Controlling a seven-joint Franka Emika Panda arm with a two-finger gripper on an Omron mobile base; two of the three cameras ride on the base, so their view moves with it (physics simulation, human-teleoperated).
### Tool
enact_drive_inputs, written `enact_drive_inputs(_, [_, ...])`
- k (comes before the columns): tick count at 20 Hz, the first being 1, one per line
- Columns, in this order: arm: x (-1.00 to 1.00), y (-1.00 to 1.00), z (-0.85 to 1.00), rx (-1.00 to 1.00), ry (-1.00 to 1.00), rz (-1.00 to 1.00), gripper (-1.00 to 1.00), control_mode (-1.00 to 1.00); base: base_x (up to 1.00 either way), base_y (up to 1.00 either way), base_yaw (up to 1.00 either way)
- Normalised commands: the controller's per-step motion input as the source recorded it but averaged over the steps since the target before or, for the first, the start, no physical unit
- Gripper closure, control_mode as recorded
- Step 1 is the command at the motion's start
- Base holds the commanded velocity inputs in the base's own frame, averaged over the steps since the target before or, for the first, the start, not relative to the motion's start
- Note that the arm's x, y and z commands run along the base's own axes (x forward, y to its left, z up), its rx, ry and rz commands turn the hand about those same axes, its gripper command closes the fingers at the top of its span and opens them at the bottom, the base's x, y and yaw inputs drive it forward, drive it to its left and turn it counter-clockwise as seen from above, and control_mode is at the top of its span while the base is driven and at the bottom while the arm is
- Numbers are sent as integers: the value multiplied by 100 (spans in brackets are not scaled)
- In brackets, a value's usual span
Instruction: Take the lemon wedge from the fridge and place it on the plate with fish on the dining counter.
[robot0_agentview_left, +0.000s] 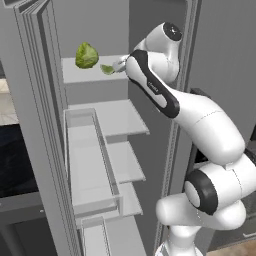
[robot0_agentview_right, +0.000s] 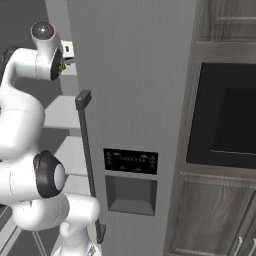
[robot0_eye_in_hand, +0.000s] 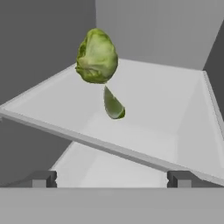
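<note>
Left base view: lemon wedge (robot0_agentview_left: 107, 69) sits on the fridge (robot0_agentview_left: 35, 125) top shelf (robot0_agentview_left: 90, 74) just beside the leafy ball (robot0_agentview_left: 87, 55), arm reaching in, so it may bump the ball; hand view: claw (robot0_eye_in_hand: 111, 178) tips wide apart, nothing held, could straddle & nudge the wedge away.

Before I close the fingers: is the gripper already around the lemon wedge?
No: in the hand view the lemon wedge lies on the fridge shelf well ahead of the open gripper, beside the leafy green ball.
</note>
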Motion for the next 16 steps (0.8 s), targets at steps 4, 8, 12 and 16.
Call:
enact_drive_inputs(4, [13, 30, -8, 0, 3, 1, -100, -100, 0, 0, 0])
enact_drive_inputs(8, [15, 24, -13, 0, 1, 1, -100, -100, 0, 0, 0])
enact_drive_inputs(12, [16, 4, -12, -2, 0, 0, -100, -100, 0, 0, 0])
enact_drive_inputs(16, [20, 0, -19, -4, 0, 0, -100, -100, 0, 0, 0])
